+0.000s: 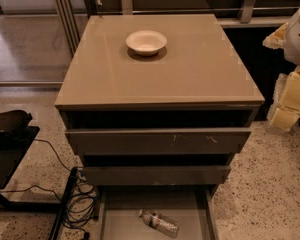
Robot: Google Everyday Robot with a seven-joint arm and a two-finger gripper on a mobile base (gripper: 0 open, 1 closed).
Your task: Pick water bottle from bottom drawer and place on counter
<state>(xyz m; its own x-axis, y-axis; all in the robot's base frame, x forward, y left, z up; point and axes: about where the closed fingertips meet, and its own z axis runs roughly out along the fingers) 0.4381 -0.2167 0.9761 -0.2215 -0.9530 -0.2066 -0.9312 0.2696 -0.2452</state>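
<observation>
Water bottle [159, 223] is lying on its side on the floor of the bottom drawer [122, 211], which is pulled out, near the bottom edge of my camera view. It sits a bit right of the drawer's middle. Its long axis runs diagonally, one end up-left and the other down-right, and the label band wraps round the middle.

My gripper [290, 101] is parked at the far right edge, beside the cabinet and roughly level with its top. So the bottle is well down and to the left of it, and the cabinet's front right corner sits between the two. The gripper is wide open.

My guess is the approach has to swing round in front of the drawers and come down from above, turned crosswise to that diagonal.

The worktop [190, 79] is glossy and flat. Only a white bowl [146, 42] sits on it, toward the back, so there's plenty of bare surface near the front. The two upper drawers [157, 141] stick out a little over the open one. Speckled floor all round, with cables [80, 204] off to the left.
</observation>
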